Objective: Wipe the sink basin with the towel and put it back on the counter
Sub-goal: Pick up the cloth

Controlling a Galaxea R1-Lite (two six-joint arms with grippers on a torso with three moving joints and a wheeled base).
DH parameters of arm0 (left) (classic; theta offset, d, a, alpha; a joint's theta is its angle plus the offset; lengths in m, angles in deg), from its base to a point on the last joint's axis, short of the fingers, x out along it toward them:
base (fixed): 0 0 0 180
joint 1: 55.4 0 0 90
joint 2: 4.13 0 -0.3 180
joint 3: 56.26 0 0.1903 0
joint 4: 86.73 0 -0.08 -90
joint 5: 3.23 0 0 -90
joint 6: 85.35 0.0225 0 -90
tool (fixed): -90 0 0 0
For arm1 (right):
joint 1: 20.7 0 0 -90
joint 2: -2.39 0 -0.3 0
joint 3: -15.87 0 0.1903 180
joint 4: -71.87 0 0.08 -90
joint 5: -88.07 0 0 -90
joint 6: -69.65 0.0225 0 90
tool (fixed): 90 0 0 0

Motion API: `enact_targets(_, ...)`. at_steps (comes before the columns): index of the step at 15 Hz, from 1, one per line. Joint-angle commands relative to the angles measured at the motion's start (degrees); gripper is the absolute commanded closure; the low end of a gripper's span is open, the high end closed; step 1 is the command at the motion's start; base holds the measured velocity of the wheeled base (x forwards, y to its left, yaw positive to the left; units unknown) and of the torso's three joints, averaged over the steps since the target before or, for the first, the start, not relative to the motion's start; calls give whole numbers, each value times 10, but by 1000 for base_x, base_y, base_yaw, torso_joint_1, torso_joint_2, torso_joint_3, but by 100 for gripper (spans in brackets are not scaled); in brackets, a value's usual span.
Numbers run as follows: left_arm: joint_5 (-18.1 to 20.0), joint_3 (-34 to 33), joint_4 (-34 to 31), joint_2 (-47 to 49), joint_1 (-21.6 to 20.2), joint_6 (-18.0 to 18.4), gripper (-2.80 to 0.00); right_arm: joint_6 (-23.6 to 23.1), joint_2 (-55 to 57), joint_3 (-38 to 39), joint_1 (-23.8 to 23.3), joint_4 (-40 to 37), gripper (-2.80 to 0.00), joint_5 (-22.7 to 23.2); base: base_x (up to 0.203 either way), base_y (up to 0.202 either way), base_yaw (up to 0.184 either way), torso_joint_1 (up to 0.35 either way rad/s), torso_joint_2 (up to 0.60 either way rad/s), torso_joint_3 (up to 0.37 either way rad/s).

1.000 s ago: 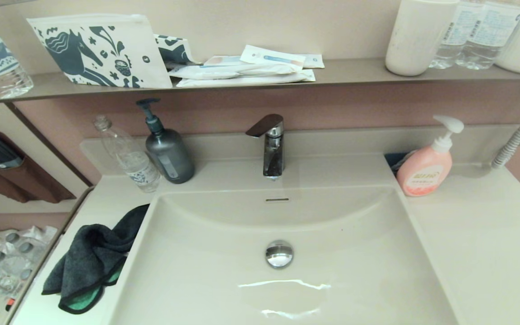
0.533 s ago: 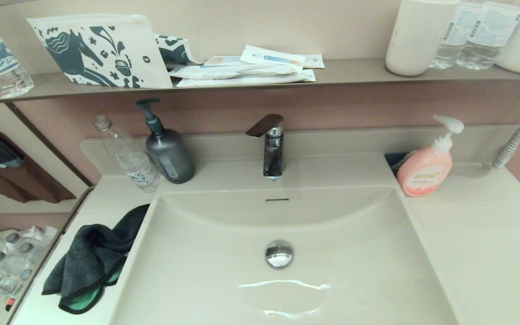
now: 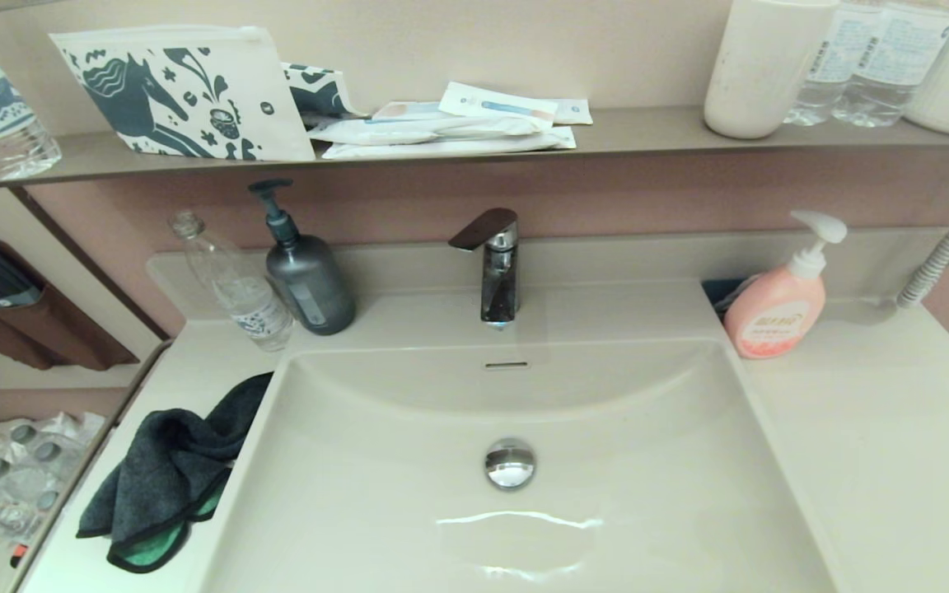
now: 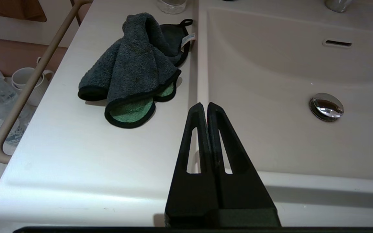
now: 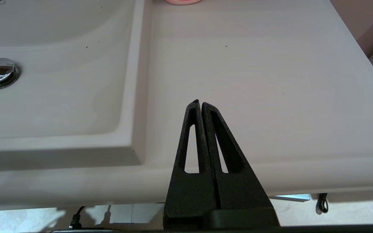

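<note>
The dark grey towel (image 3: 168,473) with green underside lies crumpled on the counter (image 3: 895,461) left of the sink basin (image 3: 409,502); it also shows in the left wrist view as the towel (image 4: 134,68). The chrome drain plug (image 3: 510,463) sits mid-basin. My left gripper (image 4: 204,105) is shut and empty, hovering near the counter's front edge beside the basin's left rim, short of the towel. My right gripper (image 5: 198,103) is shut and empty above the bare counter (image 5: 254,64) right of the basin (image 5: 53,84). Neither gripper shows in the head view.
A tap (image 3: 495,272) stands behind the basin. A clear bottle (image 3: 236,284) and a dark pump bottle (image 3: 306,276) stand at the back left, a pink soap dispenser (image 3: 778,301) at the back right. A shelf (image 3: 647,136) above holds pouches, a cup and bottles.
</note>
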Motion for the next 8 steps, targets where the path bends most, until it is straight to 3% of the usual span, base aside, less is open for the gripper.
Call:
enact_targets(1,0,0,0,1,0,-1,0,0,0,5,0,0,0,0,0,0,0,0,0,0)
enact_targets(8,0,0,0,1,0,-1,0,17,0,5,0,1,0,-1,0,0,0,0,0,0)
